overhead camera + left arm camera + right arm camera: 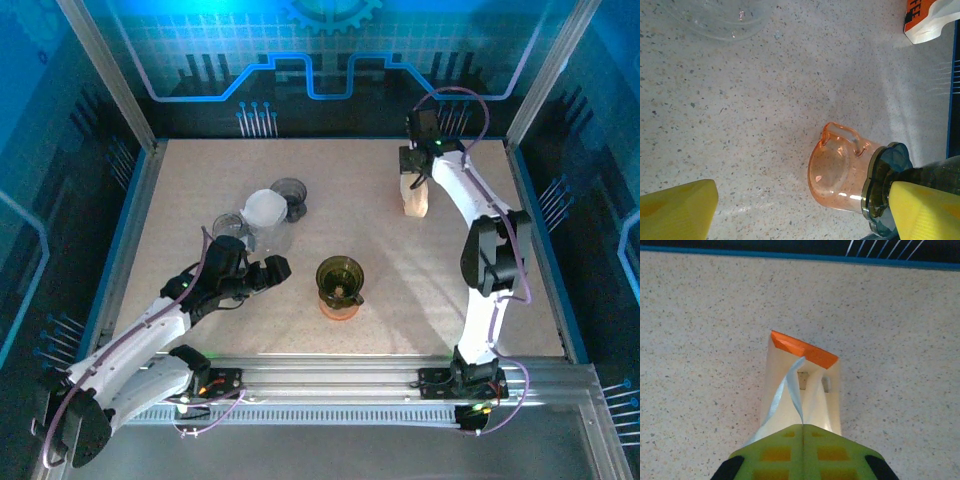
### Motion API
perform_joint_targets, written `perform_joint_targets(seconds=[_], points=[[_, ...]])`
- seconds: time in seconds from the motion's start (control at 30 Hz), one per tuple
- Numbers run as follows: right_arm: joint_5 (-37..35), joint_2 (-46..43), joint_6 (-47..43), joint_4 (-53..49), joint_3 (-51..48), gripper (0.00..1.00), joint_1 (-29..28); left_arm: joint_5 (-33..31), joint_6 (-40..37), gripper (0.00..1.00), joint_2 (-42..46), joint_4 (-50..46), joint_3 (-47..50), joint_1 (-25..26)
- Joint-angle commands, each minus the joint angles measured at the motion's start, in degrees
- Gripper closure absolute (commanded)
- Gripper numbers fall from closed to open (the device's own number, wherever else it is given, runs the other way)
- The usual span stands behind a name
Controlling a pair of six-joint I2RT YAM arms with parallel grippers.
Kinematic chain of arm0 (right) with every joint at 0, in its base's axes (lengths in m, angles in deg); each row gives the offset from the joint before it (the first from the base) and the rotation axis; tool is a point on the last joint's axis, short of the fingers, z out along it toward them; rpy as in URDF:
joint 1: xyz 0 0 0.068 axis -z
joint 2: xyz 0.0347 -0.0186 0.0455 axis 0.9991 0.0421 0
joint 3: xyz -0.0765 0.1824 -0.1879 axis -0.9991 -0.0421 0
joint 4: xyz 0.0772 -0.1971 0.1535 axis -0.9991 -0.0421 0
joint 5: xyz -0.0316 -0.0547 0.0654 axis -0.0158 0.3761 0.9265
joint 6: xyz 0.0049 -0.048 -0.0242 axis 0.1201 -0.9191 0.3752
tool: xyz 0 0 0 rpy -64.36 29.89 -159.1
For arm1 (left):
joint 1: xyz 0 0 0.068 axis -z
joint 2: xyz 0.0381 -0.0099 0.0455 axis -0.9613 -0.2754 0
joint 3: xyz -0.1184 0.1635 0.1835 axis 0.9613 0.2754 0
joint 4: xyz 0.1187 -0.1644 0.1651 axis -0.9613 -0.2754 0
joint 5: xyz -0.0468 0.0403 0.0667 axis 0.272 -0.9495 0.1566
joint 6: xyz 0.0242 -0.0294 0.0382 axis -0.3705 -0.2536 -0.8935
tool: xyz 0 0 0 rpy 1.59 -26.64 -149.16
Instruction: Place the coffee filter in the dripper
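At near left, the left gripper [271,272] stood with fingers spread, holding nothing, just left of the dripper [340,276], which sat apparently empty on its orange cup [340,306]. At far right, the right gripper [414,182] had its fingers pressed together on a coffee filter [790,395] at the mouth of the filter pack [416,203]. The step in hand was judged to be extraction. The next move calls for lifting one filter clear and carrying it left and nearer, to the dripper.

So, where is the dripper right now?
In the top view the dripper stands on the orange cup near the table's middle, a little to the right of the open left gripper.
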Motion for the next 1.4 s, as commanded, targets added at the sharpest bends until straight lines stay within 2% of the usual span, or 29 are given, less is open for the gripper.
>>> perform_joint_targets(seconds=[0.0,0.33,0.6,0.83,1.0,1.23,1.37], points=[[-1.96,-4.21,0.22,1.70,-2.20,1.00,-0.73,-0.25,-1.31,0.10,1.02,-1.48,-0.94,-0.53],[-4.09,-17.31,0.29,4.61,-10.34,1.00,-2.96,0.34,-1.39,0.10,1.93,-1.40,-1.13,-0.70],[-2.91,-31.23,1.06,2.50,-18.17,1.00,-8.06,1.04,-1.57,0.10,2.72,-1.33,-1.75,-0.87],[4.26,-46.40,1.85,-5.86,-23.97,1.00,-16.29,1.63,-1.91,0.09,2.76,-1.32,-2.17,-0.89],[14.59,-52.49,2.67,-16.39,-22.71,1.00,-21.01,1.68,-2.36,0.08,3.07,-1.80,-2.30,-1.05],[25.82,-51.25,5.54,-32.26,-15.80,1.00,-26.13,2.07,-2.44,0.07,3.38,-2.01,-2.34,-1.23],[31.60,-47.78,6.59,-36.21,-13.22,1.00,-28.72,2.28,-2.36,0.07,3.49,-1.70,-2.19,-1.32]])
